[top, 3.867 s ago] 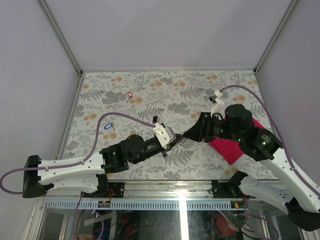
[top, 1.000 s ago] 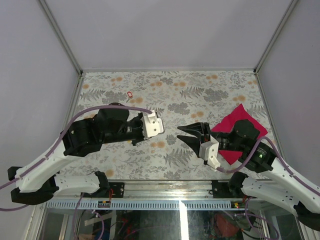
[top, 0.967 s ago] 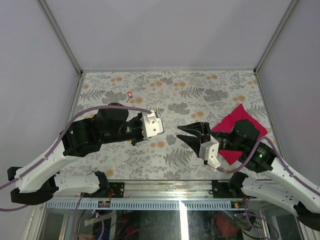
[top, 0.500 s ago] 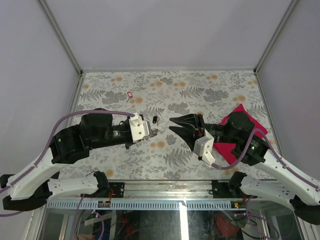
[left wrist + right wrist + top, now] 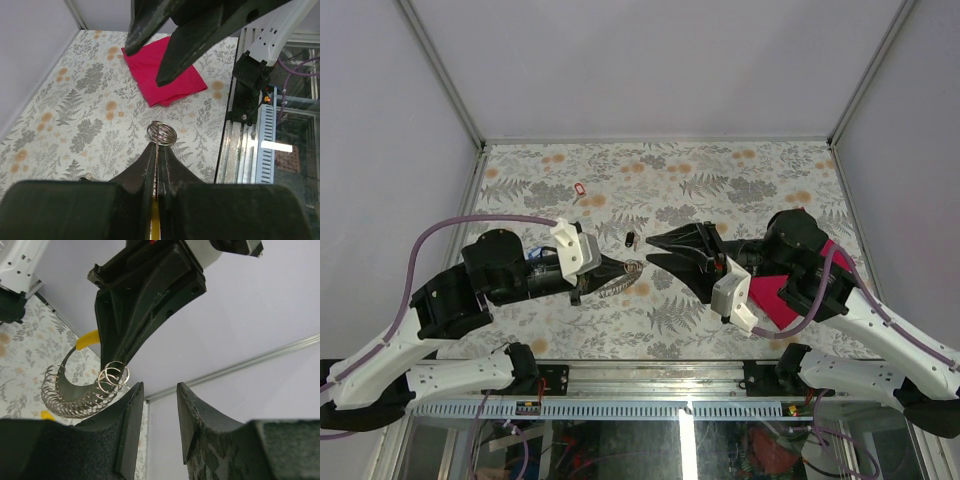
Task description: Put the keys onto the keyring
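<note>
The left gripper (image 5: 623, 268) is clamped shut on the keyring (image 5: 634, 267), presenting it. Just right of it, the right gripper (image 5: 648, 249) stands part open and empty. A black key (image 5: 630, 239) lies just beyond, and a red key (image 5: 580, 189) farther left. No key looks threaded yet, and the right gripper will probably take over the keyring next.

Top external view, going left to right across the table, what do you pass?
Red key, keyring, right gripper, magenta cloth.
</note>
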